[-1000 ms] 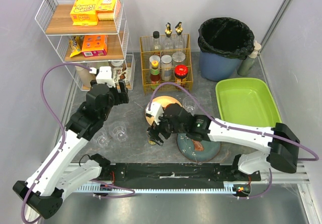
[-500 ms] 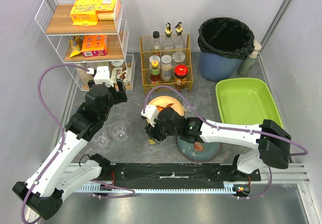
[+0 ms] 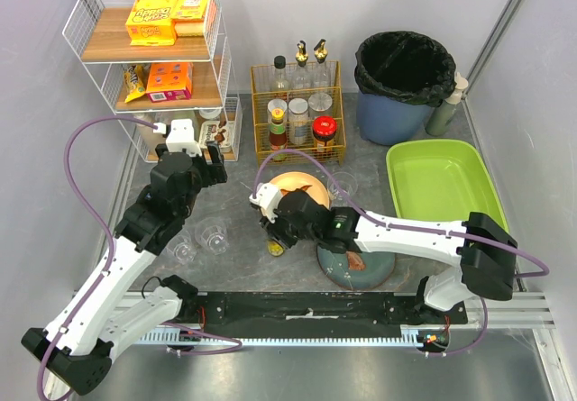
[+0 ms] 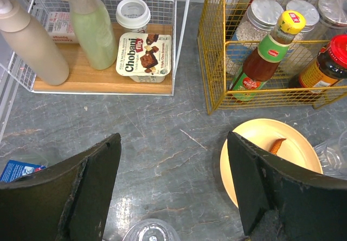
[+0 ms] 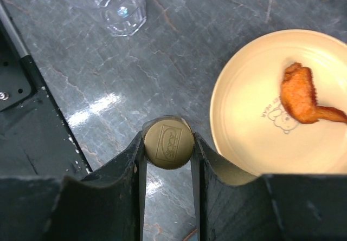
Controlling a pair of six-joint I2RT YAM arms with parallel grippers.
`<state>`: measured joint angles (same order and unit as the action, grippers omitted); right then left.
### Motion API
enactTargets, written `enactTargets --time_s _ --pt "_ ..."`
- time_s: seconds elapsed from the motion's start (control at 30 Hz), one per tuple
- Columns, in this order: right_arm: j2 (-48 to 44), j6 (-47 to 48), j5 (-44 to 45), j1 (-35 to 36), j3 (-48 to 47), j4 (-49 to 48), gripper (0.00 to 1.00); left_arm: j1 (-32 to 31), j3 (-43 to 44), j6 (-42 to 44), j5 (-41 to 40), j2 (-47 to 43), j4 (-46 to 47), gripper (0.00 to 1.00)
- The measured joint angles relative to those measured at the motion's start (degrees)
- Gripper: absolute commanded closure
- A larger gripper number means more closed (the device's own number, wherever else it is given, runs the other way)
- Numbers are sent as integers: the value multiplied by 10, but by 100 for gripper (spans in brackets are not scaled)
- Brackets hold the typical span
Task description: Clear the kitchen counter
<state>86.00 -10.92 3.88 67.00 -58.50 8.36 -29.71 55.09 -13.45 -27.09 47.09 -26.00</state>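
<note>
Two plates (image 5: 244,105), perhaps three glasses (image 3: 214,235), one small capped bottle.

The whole desk (image 3: 365,162) is viewed from high above its near edge, each wrist view is aimed closely downward, and the plate (image 3: 293,183) is shared by all.

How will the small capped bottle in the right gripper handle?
The bottle looks rigid and probably heavier than a loose cap. Its round top sits between flat fingers, so it may pivot or slip. Dropped, it could roll.
</note>
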Motion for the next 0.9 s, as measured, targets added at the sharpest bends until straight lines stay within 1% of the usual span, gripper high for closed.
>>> enactTargets --time_s 0.13,0.2,0.37,0.53,0.67,0.77,0.9 --pt "0 5 36 0 -41 47 88 0 0 0 0 0 0 16" --pt "0 11 57 0 -76 69 88 0 0 0 0 -1 0 16" --pt "0 29 113 -11 -167 87 90 0 0 0 0 -5 0 16" --pt "5 39 155 -67 -231 90 90 0 0 0 2 -7 0 16" --pt "23 46 188 -116 -262 91 90 0 0 0 2 -7 0 16" --pt "44 51 205 -146 -282 91 89 0 0 0 2 -7 0 16" --pt "84 56 206 -178 -309 89 87 0 0 -1 3 -7 0 16"
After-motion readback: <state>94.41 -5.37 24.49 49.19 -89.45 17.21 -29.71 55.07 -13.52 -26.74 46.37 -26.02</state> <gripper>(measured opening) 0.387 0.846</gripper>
